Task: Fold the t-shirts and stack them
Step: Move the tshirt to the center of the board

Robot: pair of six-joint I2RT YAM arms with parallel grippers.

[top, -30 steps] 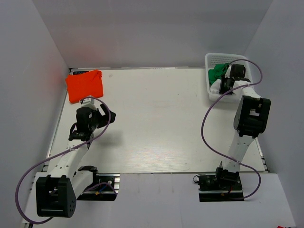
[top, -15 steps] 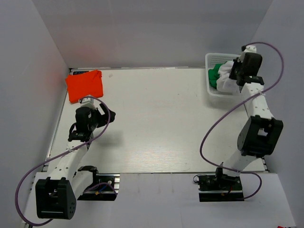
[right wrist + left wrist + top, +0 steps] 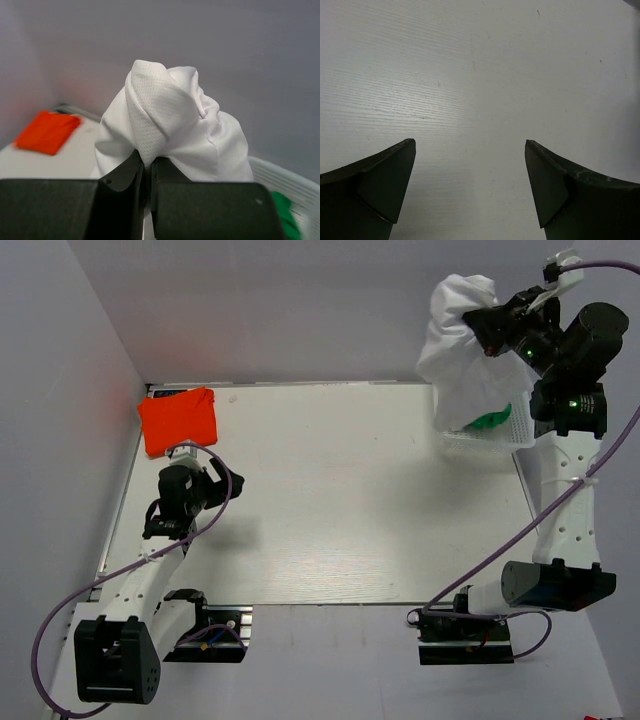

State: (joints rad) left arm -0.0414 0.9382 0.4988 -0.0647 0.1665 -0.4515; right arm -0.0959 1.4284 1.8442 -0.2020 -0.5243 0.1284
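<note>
Right claw (image 3: 146, 167) clamped on bunched white cloth t-shirt (image 3: 462, 350) above far-right basket (image 3: 500, 437); carry to mid-bench, spread flat; left claw (image 3: 470, 190) apart, idle.

I see a pale wood-grain surface (image 3: 330, 490). A folded orange shirt (image 3: 178, 420) lies flat on its far left corner. A white lattice basket (image 3: 487, 438) sits well apart from the shirt, at the far right edge, with some green cloth (image 3: 490, 421) inside it.
</note>
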